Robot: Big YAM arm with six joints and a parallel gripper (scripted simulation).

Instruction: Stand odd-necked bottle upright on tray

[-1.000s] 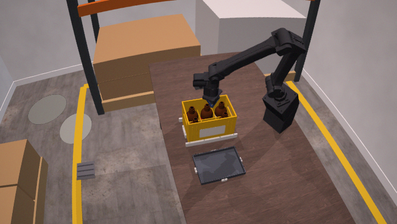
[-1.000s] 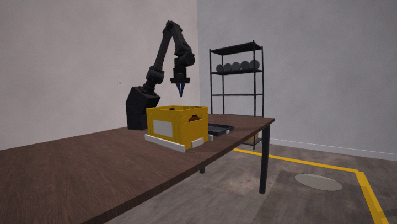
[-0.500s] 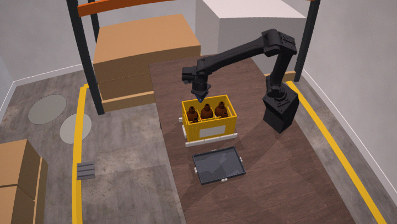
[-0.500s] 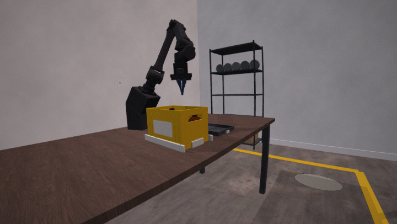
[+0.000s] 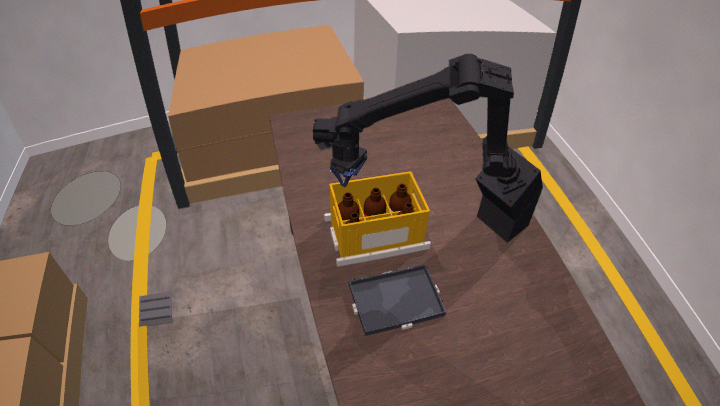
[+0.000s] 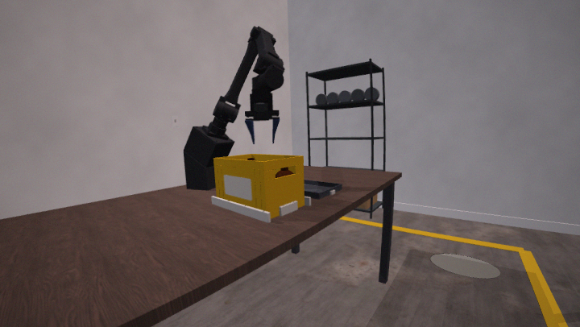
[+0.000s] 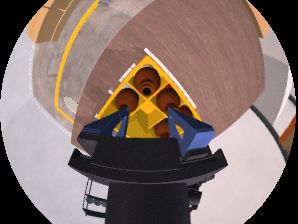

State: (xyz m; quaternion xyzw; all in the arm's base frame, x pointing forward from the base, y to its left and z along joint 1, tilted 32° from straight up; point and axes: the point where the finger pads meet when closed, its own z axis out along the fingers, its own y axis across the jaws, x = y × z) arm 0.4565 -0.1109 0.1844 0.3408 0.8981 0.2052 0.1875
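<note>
Here's the black arm (image 5: pixel 403 98) (image 6: pixel 242 72), reaching out from its base (image 5: pixel 509 216) (image 6: pixel 199 162) and bending down at the wrist, and the gripper (image 5: pixel 347 179) (image 6: pixel 263 143) (image 7: pixel 148 109) points down above the yellow crate (image 5: pixel 351 242) (image 6: pixel 283 191) (image 7: pixel 148 106). The jaws are open, blue fingers spread apart, holding nothing, their tips above the crate's rim in the exterior view. In the top view they're over at the far left corner.

Into the crate we go: five brown bottles (image 5: pixel 374 204) (image 6: pixel 284 173) (image 7: pixel 146 80), all standing in there, three along the far side and two nearer the labelled wall. The odd-necked one is among them, but which one it is, I can't tell from here! Crate walls and yellow dividers stand around and between the bottles, and white strips (image 5: pixel 383 253) (image 6: pixel 239 208) line the crate's foot on the table.

Just beside, the dark tray (image 5: pixel 398 297) (image 6: pixel 321 189) lies flat, with small white blocks (image 5: pixel 406 326) (image 6: pixel 332 192) at its edges. Crate and tray both sit level on the brown wood-grain table (image 5: pixel 504 302) (image 6: pixel 101 251) (image 7: pixel 220 60).

Out in the room, big cardboard boxes (image 5: pixel 267 70) sit beyond the table, a black shelf rack (image 6: pixel 371 122) stands against the pale wall (image 6: pixel 466 101), and yellow lines (image 5: pixel 605 262) (image 6: pixel 446 233) run across the worn grey floor (image 5: pixel 226 327) (image 6: pixel 337 284).
</note>
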